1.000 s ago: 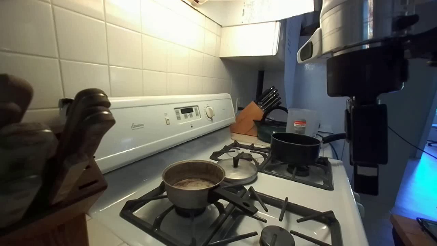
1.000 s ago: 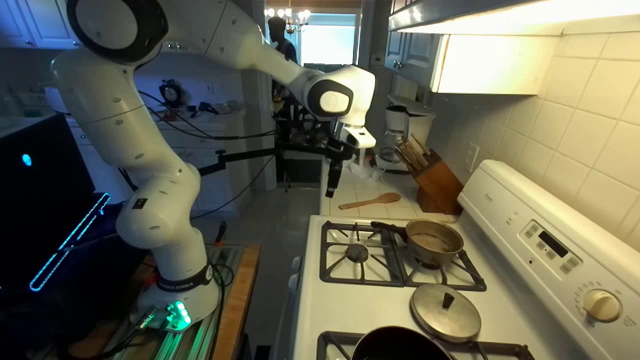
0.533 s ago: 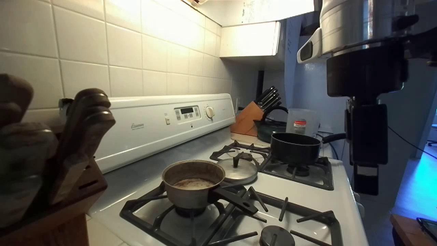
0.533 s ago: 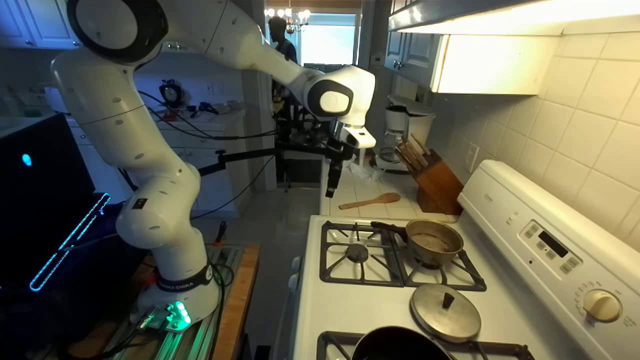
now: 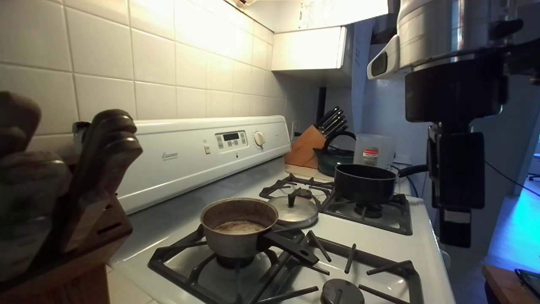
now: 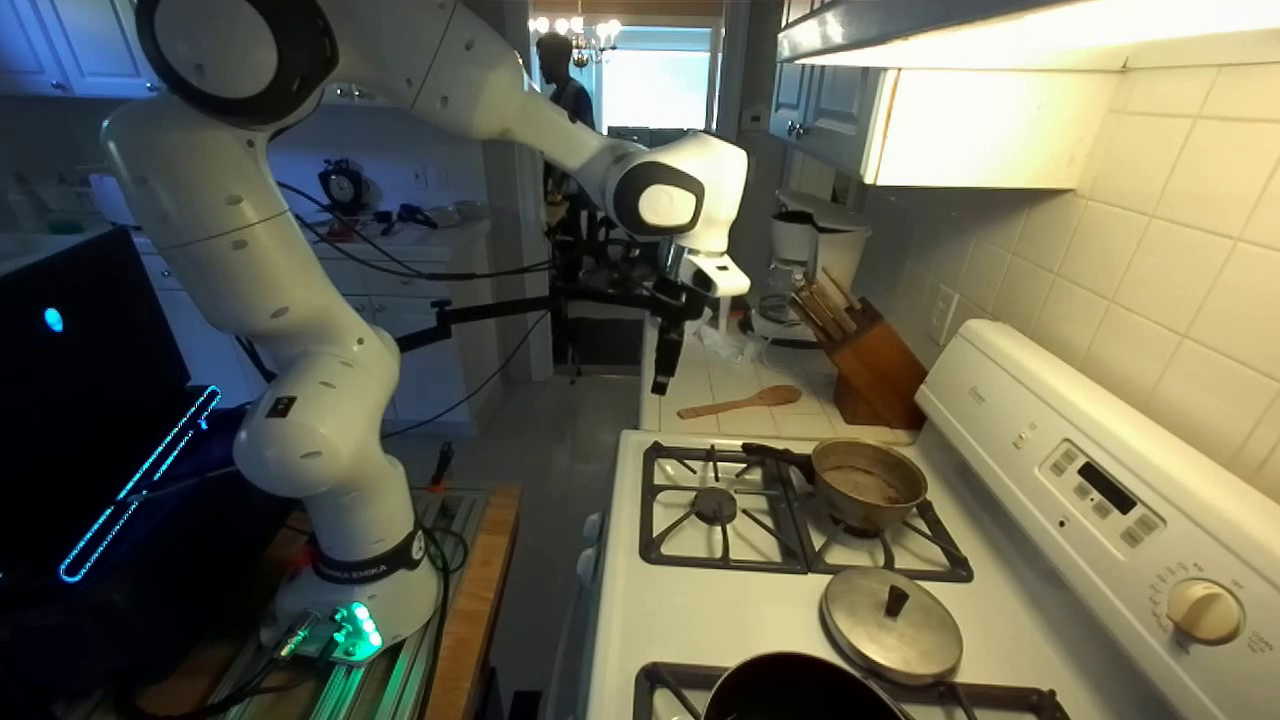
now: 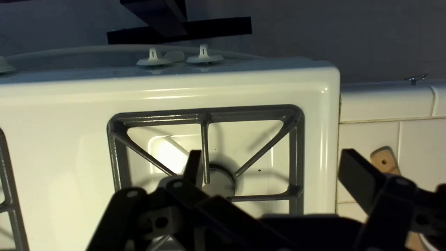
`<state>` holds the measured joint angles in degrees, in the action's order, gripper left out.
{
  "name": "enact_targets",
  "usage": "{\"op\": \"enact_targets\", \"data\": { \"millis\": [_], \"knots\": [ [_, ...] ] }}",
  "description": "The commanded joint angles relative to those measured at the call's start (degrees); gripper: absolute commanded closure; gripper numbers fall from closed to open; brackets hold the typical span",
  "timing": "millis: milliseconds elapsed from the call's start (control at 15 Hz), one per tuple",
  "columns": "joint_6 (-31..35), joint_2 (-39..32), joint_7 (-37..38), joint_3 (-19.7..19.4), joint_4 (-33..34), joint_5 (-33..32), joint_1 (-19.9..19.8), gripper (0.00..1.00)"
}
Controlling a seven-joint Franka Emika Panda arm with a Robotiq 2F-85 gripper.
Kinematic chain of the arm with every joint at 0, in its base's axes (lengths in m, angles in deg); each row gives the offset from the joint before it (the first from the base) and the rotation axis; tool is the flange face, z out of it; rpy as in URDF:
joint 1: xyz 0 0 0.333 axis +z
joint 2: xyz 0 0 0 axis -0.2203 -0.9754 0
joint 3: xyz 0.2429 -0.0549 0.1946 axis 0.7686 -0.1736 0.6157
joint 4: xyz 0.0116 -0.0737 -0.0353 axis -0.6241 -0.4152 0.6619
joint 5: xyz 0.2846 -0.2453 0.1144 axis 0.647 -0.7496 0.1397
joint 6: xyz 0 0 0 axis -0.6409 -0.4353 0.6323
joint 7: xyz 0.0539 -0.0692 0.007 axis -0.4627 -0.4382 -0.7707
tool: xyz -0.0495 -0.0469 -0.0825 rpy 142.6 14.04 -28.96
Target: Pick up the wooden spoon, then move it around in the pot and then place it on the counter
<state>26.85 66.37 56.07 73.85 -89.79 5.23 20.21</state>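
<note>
By the look of it, all the work lies ahead

Nearest me, partly cut off, sits a dark pot (image 6: 800,688), and just beyond it a metal lid (image 6: 885,632) lies knob-up on the white stove (image 6: 700,620). Past the lid a lighter, stained pot (image 6: 868,488) stands upright on a burner grate, uncovered, with no utensil in it. Which pot is due for stirring I can't say for certain; I'd bet on the lighter one.

Further along, in the air, hangs the gripper (image 7: 271,155), its fingers (image 7: 359,176) spread wide and holding nothing.

Past the stove, flat on the tiled counter (image 6: 700,380), lies the wooden spoon (image 6: 748,402), bowl toward the knife block (image 6: 880,370), handle toward the front edge. From the wrist, the holed handle end peeps out just past one finger, outside the gap; the gripper hides most of the rest.

So I'd judge no step done: grasping, stirring and setting down all seem left. A spoon lying there would suit a finished job too, so I hold that loosely.

Beyond the block stands a coffee maker (image 6: 845,240), and farthest off, in the dimness, a person (image 6: 573,98).
</note>
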Motion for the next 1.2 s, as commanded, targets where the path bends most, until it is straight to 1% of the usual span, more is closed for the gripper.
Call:
{"op": "enact_targets", "data": {
  "millis": [0, 267, 533, 667, 800, 933, 1000, 1133],
  "knots": [
    [5.7, -1.3, -3.4, -0.2, -1.7, 3.0, 3.0, 0.0],
    [16.7, -4.2, -7.5, 0.8, -2.8, 3.0, 5.9, 0.0],
    [25.3, -8.3, -9.3, 1.5, -1.4, 2.5, 7.7, 0.0],
    [30.3, -10.1, -9.4, 2.0, -1.8, 0.5, 8.2, 0.0],
    [35.5, -11.9, -8.1, 2.5, -2.2, -2.3, 8.4, 0.0],
    [38.8, -13.9, -6.1, 2.7, -1.7, -5.2, 8.4, 0.0],
    [41.3, -15.1, -4.5, 2.7, -1.7, -7.3, 8.5, 0.0],
    [44.0, -16.7, 0.2, 2.3, -1.4, -11.4, 8.7, 0.0]
  ]
}}
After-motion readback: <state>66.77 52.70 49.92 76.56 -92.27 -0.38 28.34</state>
